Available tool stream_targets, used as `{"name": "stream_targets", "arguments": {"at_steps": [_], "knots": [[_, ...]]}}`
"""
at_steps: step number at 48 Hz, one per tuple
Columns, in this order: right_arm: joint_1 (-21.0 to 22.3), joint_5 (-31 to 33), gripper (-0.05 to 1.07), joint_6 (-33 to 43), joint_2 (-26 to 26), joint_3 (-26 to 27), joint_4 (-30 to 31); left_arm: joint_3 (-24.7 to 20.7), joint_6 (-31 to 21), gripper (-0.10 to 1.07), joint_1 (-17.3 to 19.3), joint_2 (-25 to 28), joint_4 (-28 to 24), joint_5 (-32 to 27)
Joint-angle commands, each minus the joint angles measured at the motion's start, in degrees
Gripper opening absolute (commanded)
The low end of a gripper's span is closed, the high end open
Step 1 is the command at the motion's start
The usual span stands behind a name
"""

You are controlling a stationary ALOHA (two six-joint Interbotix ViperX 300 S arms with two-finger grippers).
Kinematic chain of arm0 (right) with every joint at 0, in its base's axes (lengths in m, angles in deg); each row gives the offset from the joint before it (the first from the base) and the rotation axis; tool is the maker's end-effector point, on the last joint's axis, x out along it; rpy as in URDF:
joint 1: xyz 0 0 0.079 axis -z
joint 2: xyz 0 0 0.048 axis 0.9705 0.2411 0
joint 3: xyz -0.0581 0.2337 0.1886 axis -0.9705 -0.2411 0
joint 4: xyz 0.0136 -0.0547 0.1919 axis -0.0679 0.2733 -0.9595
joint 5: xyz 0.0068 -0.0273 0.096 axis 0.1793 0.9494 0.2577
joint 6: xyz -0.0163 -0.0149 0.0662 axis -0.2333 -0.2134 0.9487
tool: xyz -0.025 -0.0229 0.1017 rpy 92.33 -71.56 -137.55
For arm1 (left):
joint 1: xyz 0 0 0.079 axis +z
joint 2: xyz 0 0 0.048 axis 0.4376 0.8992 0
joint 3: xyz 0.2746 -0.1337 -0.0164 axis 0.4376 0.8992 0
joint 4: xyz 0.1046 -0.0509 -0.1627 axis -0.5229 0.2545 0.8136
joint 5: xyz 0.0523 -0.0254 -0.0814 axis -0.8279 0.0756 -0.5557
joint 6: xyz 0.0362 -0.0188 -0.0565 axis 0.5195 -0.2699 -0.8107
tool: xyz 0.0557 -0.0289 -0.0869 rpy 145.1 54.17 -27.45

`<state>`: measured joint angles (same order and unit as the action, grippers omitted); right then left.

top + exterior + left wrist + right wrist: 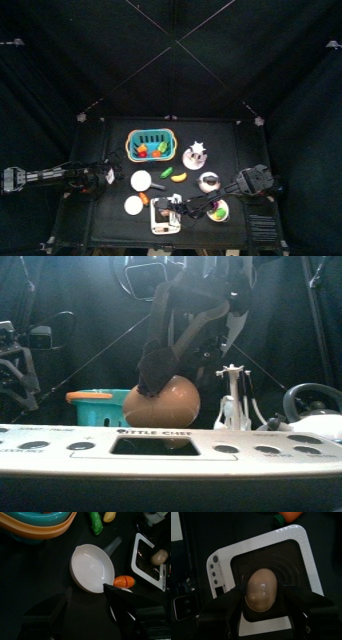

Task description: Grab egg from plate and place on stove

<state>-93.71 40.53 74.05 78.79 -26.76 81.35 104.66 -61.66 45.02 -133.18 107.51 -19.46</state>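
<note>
Egg sits on stove — panel lettering reads "LITTLE CHEF".

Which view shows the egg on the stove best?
Right wrist view: the egg fills the middle of the stove, seen whole. Front view shows it large but partly behind the arm. Left wrist view shows most of it, small; top view, a speck.
</note>
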Motion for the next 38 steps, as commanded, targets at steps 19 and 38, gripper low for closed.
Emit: {"name": "stream_targets", "arguments": {"at_steps": [19,38], "knots": [[1.76,-2.90,1.00,-0.18,-4.66,-1.14,1.05,-0.62,0.09,0.89,0.18,0.18,0.09,0.26],[3.52,-7.21,1.00,-0.09,-12.74,-5.89,7.21,-0.70,0.18,0.89,0.09,0.18,0.18,0.35]]}}
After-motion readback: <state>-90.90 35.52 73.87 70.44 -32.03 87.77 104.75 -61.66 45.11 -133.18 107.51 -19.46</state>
